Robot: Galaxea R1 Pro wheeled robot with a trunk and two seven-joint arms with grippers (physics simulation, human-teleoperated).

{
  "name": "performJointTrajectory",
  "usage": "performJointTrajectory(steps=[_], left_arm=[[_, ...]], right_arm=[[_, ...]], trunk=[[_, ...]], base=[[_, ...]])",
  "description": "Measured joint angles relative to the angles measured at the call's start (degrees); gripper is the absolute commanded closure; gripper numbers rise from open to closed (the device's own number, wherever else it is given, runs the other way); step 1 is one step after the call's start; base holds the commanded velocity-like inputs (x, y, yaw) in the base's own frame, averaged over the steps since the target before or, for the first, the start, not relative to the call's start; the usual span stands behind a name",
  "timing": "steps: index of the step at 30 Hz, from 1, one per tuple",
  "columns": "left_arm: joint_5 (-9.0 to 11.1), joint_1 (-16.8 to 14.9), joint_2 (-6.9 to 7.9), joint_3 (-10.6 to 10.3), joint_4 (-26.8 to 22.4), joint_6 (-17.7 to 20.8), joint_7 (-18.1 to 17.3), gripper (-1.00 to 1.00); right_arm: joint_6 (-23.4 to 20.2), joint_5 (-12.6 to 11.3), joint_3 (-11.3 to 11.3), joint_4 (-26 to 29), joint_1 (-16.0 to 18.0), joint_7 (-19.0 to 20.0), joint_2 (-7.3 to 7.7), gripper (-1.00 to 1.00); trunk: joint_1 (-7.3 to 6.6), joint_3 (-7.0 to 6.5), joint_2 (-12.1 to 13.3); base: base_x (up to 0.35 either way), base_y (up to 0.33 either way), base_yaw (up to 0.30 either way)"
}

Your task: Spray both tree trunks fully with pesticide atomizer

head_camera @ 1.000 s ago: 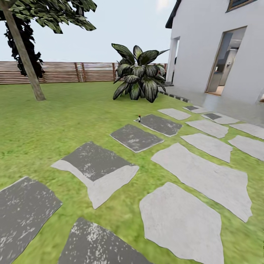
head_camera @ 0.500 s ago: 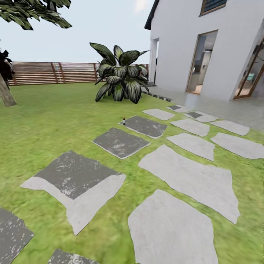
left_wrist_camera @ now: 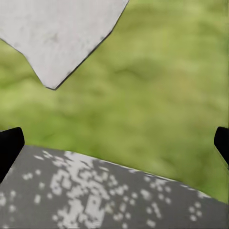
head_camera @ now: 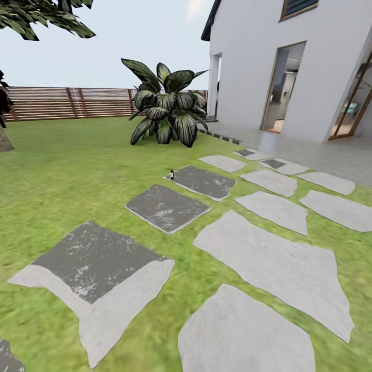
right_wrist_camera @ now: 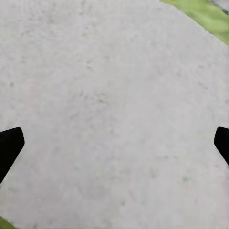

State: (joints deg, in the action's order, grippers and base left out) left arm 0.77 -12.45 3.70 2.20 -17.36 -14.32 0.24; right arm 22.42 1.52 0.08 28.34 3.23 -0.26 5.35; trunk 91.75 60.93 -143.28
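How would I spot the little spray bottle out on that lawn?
Find the big striped-leaf shrub before the white house. Nearer the camera lies a dark stepping stone; the pesticide atomizer stands upright at its far-left corner, the one tiny dark upright thing among flat slabs.

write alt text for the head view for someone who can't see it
A tiny pesticide atomizer stands upright on the corner of a dark stepping stone, part of a stone path toward a white house. Behind it are a broad-leaved shrub and a slatted wooden fence.

We stand in a home garden: lawn (head_camera: 77, 170) at left, stepping stones (head_camera: 268, 258) ahead, wooden fence (head_camera: 67, 102) behind, white house (head_camera: 248, 62) upper right.
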Motion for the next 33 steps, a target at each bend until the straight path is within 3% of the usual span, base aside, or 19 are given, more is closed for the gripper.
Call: performJointTrajectory(steps=[33], left_arm=[[-0.05, 0.02, 0.0, 0.0, 0.0, 0.0, 0.0, -1.0]], right_arm=[[0.0, 0.0, 0.0, 0.0, 0.0, 0.03, 0.0, -1.0]], trunk=[[0.0, 0.0, 0.0]], base=[[0.34, 0.0, 0.0]])
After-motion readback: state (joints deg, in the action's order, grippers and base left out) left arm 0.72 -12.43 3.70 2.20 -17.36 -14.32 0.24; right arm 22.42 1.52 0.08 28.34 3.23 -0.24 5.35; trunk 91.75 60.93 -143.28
